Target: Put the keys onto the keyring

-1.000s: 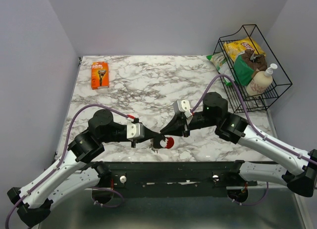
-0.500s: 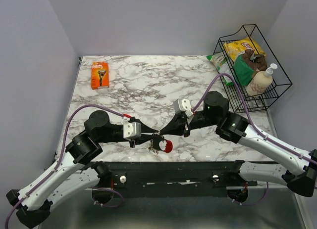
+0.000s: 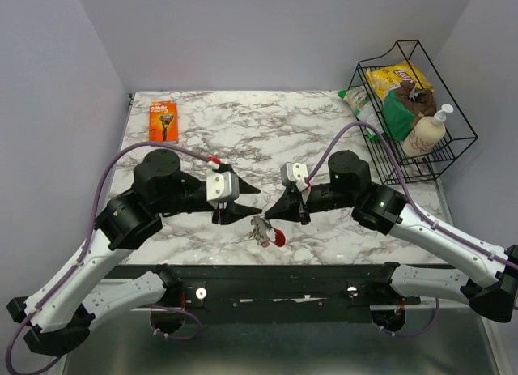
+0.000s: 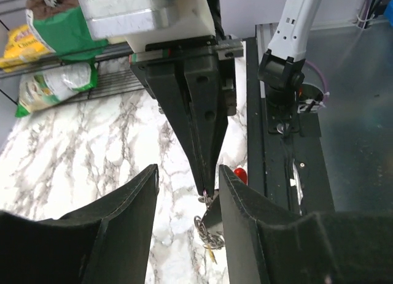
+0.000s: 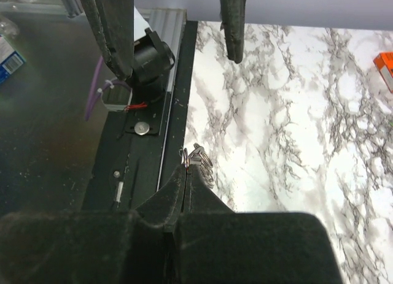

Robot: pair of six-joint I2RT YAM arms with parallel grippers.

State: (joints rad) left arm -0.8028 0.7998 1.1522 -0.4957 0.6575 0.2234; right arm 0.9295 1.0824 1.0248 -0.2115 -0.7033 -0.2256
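The keys (image 3: 264, 228) hang as a small silvery bunch with a red tag (image 3: 278, 238) just above the table's front edge. My right gripper (image 3: 267, 217) is shut on a thin metal ring at the top of the bunch (image 5: 198, 158). In the left wrist view the keys (image 4: 210, 232) dangle below the right gripper's closed fingers (image 4: 206, 143). My left gripper (image 3: 249, 202) stands open a short way left of the bunch, touching nothing. Its fingers (image 5: 116, 32) show at the top of the right wrist view. The keyring is visible; I can make it out in both wrist views.
An orange razor box (image 3: 163, 121) lies at the far left of the marble table. A black wire basket (image 3: 453, 144) with snack bags and a pump bottle (image 3: 427, 132) stands at the right, a green bag (image 3: 356, 100) beside it. A black rail (image 3: 283, 278) borders the front edge.
My left gripper has opened and drawn back up, away from the keys. My right gripper has closed on the bunch's ring and shifted slightly left.
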